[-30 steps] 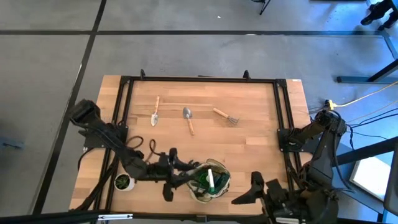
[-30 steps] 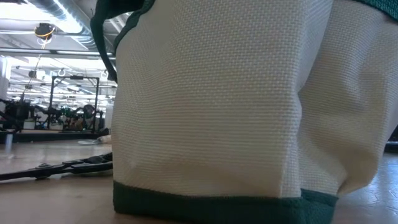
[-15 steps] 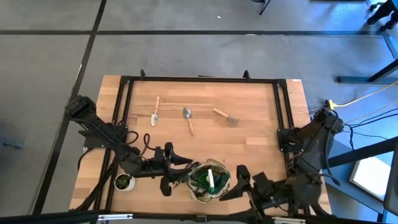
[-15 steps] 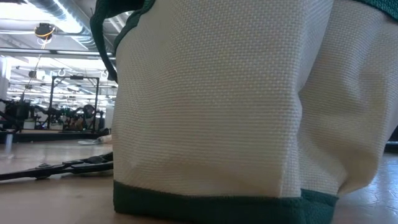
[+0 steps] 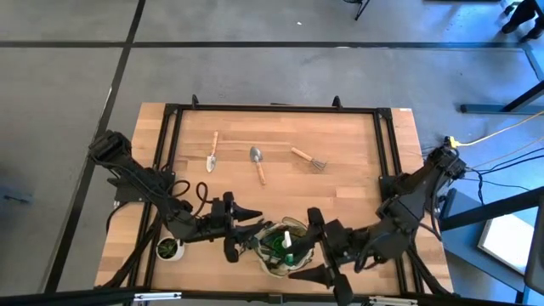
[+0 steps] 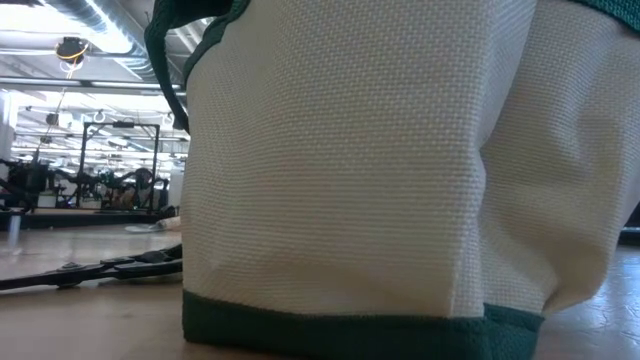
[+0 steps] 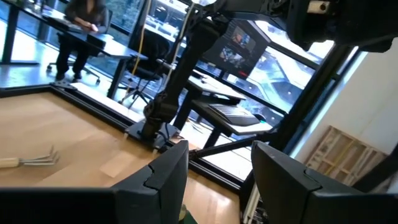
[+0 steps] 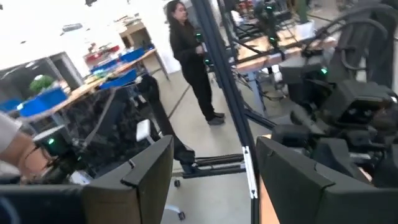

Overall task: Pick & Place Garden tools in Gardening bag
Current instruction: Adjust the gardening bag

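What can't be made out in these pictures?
- Low view: the bag fills most of the picture and hides most of the table and both arms.
- High view: what lies in the bag beside the spray bottle is too small to tell.
- Left wrist view: the rake is cut off at the edge.

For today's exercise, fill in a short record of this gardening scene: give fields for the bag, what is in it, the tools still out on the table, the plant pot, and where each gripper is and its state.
Bag: cream and dark green fabric tote, near the table's front edge
In bag: green spray bottle with white trigger, standing up from the opening
Tools on table: narrow wooden-handled trowel; rounded wooden-handled trowel; wooden-handled fork, in a row at the far side
Pot: small round potted plant, left of the bag
Left gripper: open, beside the bag's left rim
Right gripper: open, beside the bag's right rim
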